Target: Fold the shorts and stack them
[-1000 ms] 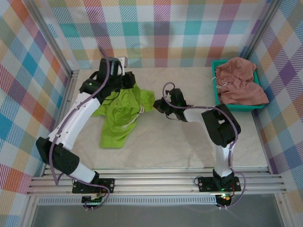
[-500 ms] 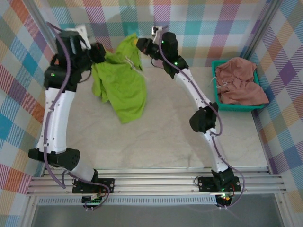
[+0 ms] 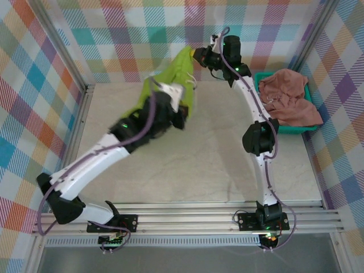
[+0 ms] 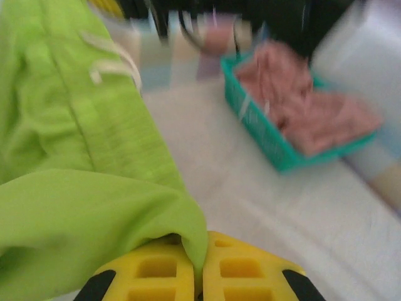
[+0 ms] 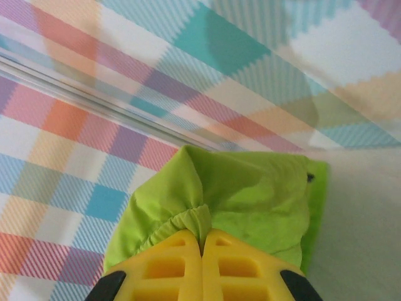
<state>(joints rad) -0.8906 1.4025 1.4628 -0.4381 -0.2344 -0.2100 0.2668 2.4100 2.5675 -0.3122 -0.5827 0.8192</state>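
Left wrist view: basket (image 4: 257,125) and pink shorts (image 4: 294,100) at two o'clock are motion-blurred; green shorts (image 4: 75,188) run off at nine.

The green shorts (image 3: 182,71) are plain lime with a white drawstring (image 4: 113,63), their cloth caught in the yellow left end effector (image 4: 199,248) and the yellow right end effector (image 5: 202,241). To the right of the left end effector, dusty salmon pink shorts (image 3: 290,96) fill a teal mesh basket (image 4: 260,132). The table (image 3: 199,159) under both is cream, and the walls (image 3: 187,28) behind the right end effector are plaid in pastel teal, orange, purple, yellow and white.
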